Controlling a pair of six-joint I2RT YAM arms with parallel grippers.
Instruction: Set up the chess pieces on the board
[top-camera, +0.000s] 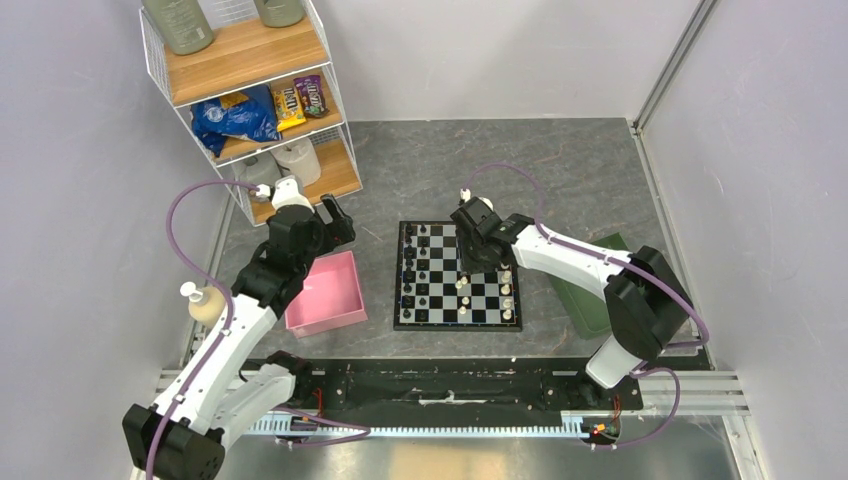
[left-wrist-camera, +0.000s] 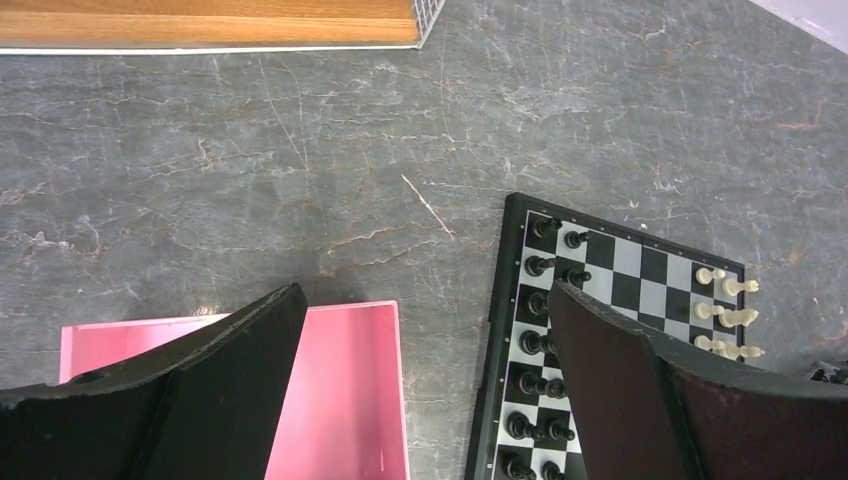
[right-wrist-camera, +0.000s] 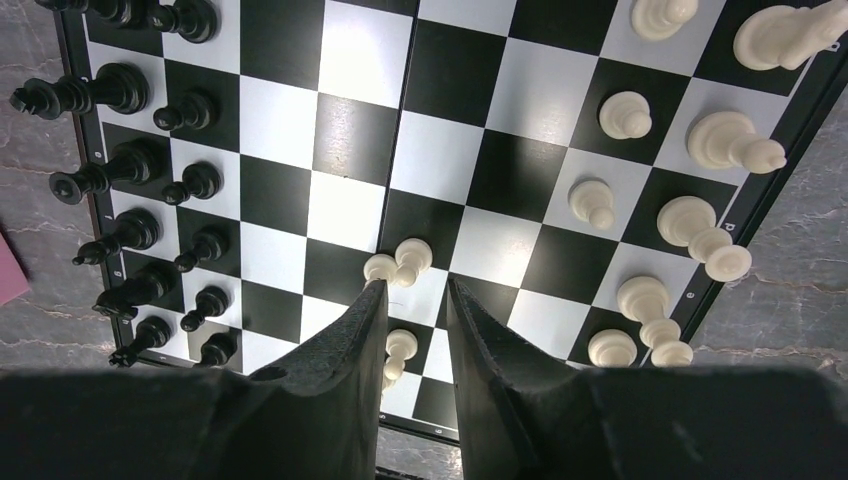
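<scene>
The board (top-camera: 480, 292) lies mid-table. Black chess pieces (top-camera: 410, 270) fill its two left columns and white pieces (top-camera: 507, 290) stand along its right side. In the right wrist view, black pieces (right-wrist-camera: 130, 160) line the left of the board (right-wrist-camera: 345, 140) and white ones (right-wrist-camera: 700, 220) the right. My right gripper (right-wrist-camera: 415, 287) hovers low over the board, its jaws a narrow gap apart and holding nothing. A white pawn (right-wrist-camera: 400, 262) stands just beyond the tips, by the left finger. Another white pawn (right-wrist-camera: 398, 352) shows between the fingers. My left gripper (left-wrist-camera: 425, 295) is wide open and empty, over the table just behind the pink tray.
A pink tray (top-camera: 325, 295) sits left of the board and looks empty in the left wrist view (left-wrist-camera: 345, 400). A green tray (top-camera: 585, 295) lies right of the board, under the right arm. A wire shelf (top-camera: 250, 100) stands at back left. A soap bottle (top-camera: 203, 302) is by the left arm.
</scene>
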